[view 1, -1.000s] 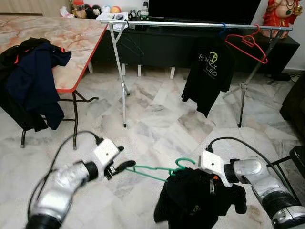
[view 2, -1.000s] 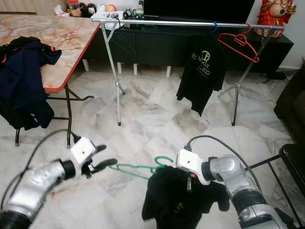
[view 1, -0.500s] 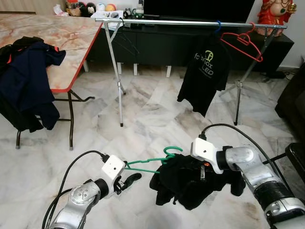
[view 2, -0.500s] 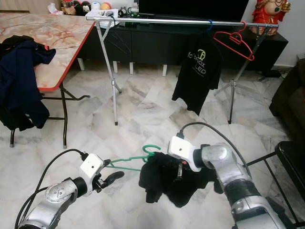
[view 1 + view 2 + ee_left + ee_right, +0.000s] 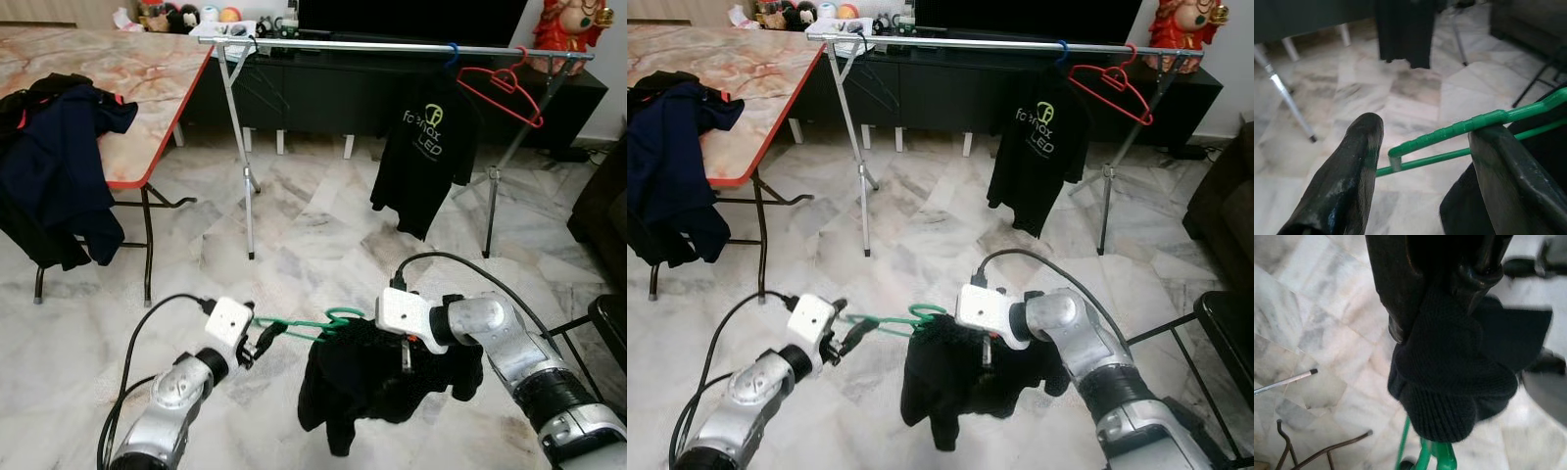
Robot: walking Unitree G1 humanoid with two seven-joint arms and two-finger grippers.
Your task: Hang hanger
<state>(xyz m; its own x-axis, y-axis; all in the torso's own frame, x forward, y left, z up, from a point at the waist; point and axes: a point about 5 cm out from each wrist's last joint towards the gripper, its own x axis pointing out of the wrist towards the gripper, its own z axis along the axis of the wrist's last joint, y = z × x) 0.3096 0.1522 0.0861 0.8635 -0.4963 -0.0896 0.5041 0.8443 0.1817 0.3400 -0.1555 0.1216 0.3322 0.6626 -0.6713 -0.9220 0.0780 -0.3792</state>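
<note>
A marble-tiled floor (image 5: 323, 245) is seen ahead, with a long metal clothes rail (image 5: 392, 46) standing across it in front of a dark cabinet (image 5: 323, 93). On the rail a black T-shirt (image 5: 426, 157) with a printed logo is hung, and beside it an empty red hanger (image 5: 502, 93). To the robot's left a folding table (image 5: 127, 73) with a marbled top and red edge is set, and dark clothes (image 5: 54, 166) are draped over its near corner.

Low in front of the robot, a green hanger (image 5: 304, 326) carrying a black garment (image 5: 377, 382) is held in the air between the two arms — well short of the rail. The right gripper (image 5: 1444, 298) is closed on the bunched knitted collar of the garment just beside the hanger's hook, which is seen under the fingers in the right wrist view. The left gripper (image 5: 1425, 161) is at the hanger's bare end: its two fingers are spread apart, the green bars run across the gap between them, and the upper bar passes behind the tip of one finger (image 5: 1513, 166), while the other finger (image 5: 1349, 166) stands clear of it.
</note>
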